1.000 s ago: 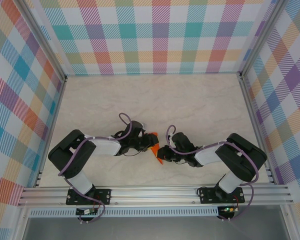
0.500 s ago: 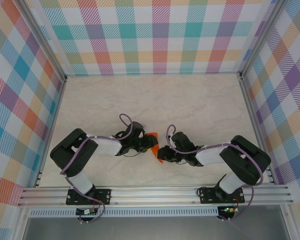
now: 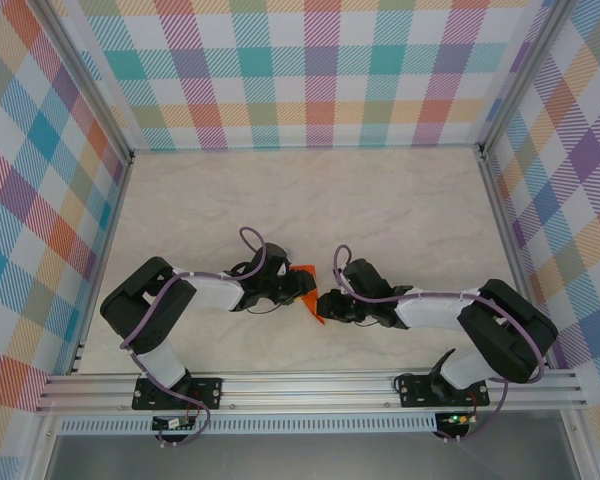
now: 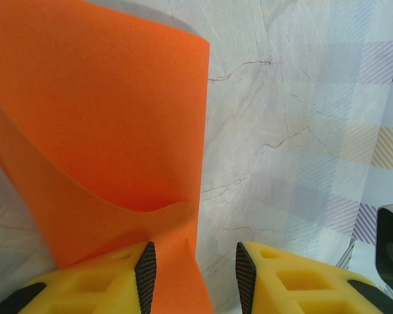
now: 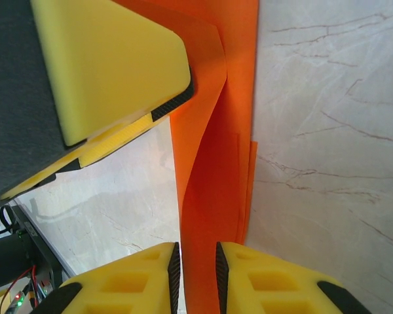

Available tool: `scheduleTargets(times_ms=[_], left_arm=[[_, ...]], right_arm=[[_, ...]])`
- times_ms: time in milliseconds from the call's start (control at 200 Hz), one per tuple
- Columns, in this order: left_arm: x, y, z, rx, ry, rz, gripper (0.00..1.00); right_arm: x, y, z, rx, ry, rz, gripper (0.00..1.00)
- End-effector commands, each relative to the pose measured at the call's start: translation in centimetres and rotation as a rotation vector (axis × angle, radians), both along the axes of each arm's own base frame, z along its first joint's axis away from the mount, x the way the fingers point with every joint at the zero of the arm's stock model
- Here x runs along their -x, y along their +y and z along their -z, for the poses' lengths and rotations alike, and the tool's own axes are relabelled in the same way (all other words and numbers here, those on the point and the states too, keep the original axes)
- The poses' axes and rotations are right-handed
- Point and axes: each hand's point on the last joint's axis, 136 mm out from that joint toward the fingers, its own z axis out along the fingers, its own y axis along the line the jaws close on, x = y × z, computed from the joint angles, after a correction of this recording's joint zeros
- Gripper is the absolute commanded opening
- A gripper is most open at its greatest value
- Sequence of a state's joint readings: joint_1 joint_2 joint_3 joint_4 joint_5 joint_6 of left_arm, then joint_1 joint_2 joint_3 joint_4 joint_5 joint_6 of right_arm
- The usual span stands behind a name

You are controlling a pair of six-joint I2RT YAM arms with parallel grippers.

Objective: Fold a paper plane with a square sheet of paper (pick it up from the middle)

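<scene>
Marble table (image 3: 310,200): right gripper (image 5: 198,252) pinches orange sheet (image 5: 213,163); left gripper (image 4: 195,252) parted.

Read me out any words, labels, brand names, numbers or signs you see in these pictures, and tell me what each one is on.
There is no text to read.
The orange paper is plain on the faces that show.
The left gripper and right gripper have unmarked yellow fingers.
The checked walls and marbled table bear only pattern.
The small board under the left arm's base is too small to tell.
</scene>
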State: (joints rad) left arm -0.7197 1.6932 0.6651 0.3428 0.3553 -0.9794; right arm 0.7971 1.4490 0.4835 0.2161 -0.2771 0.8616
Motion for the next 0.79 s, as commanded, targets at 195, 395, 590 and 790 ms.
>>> scheduleTargets(times_ms=[195,395,590,790], left_arm=[[0.4,0.1,0.8,-0.036,0.014,0.014,0.4],[0.2,0.0,0.3,-0.03,0.012,0.002,0.4],[0.0,-0.1,-0.1,-0.026,0.01,-0.003,0.4],[0.0,-0.2,0.1,-0.026,0.024,-0.006,0.4]], right_arm=[[0.7,0.7,-0.7,-0.006,-0.022,-0.113,0.11],[2.7,0.0,1.4,0.01,0.038,-0.182,0.05],[3.8,-0.3,2.2,-0.008,0.082,-0.187,0.05],[4.5,-0.5,2.6,0.0,0.112,-0.21,0.07]])
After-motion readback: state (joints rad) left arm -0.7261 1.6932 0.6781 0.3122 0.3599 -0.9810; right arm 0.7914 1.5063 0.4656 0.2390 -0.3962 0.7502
